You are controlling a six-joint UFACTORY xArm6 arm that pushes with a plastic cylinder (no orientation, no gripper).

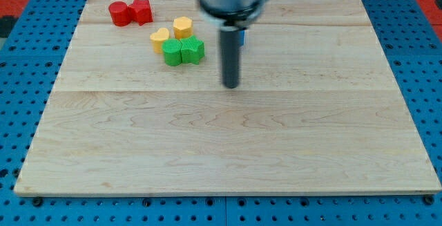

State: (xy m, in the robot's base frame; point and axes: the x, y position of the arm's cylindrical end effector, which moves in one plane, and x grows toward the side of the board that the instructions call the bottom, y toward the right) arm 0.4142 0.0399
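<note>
The tip (231, 86), a bare rod with no jaws to open or close, stands right of the green blocks (184, 50); yellow blocks (171, 34) sit just above them, red blocks (130, 12) farther up-left.

On the wooden board (228, 150) I count two red blocks (130, 12), touching each other; two yellow blocks (171, 32), one of them heart-shaped (159, 39); two green blocks (184, 50), side by side; one blue block (242, 36), mostly hidden behind the rod; one rod with my tip (231, 86).
</note>
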